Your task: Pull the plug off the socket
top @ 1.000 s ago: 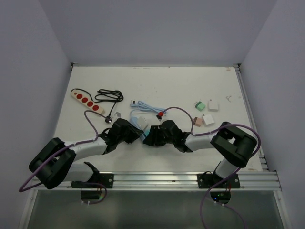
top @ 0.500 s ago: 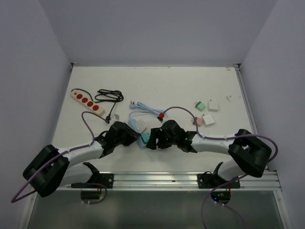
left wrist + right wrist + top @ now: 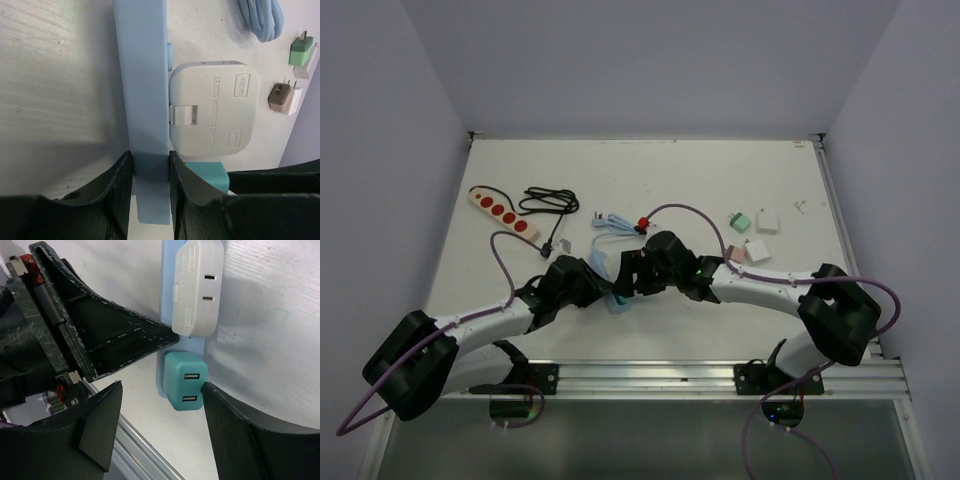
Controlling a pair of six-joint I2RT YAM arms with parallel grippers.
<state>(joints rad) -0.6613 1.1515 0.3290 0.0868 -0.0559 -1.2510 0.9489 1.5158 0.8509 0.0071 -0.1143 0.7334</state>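
A light blue socket strip (image 3: pixel 144 90) lies on the white table, also seen in the top view (image 3: pixel 619 302) and the right wrist view (image 3: pixel 167 295). A white folding adapter (image 3: pixel 212 107) and a teal USB plug (image 3: pixel 186 381) sit in it; the teal plug also shows in the left wrist view (image 3: pixel 207 172). My left gripper (image 3: pixel 150 167) is shut on the strip's near end. My right gripper (image 3: pixel 162 390) is open around the teal plug: its right finger (image 3: pixel 235 430) touches the plug's side, and its left finger (image 3: pixel 95 430) stands apart from it.
A cream strip with red sockets (image 3: pixel 503 212) and a black cable (image 3: pixel 548 200) lie at the far left. A blue cable (image 3: pixel 617 222) lies behind the grippers. Small chargers (image 3: pixel 740 220) (image 3: pixel 757 250) sit at the right. The metal rail (image 3: pixel 720 372) runs along the near edge.
The left gripper and the blue strip have stayed about where they were. The right wrist has moved up, and its purple cable loop has moved farther back.
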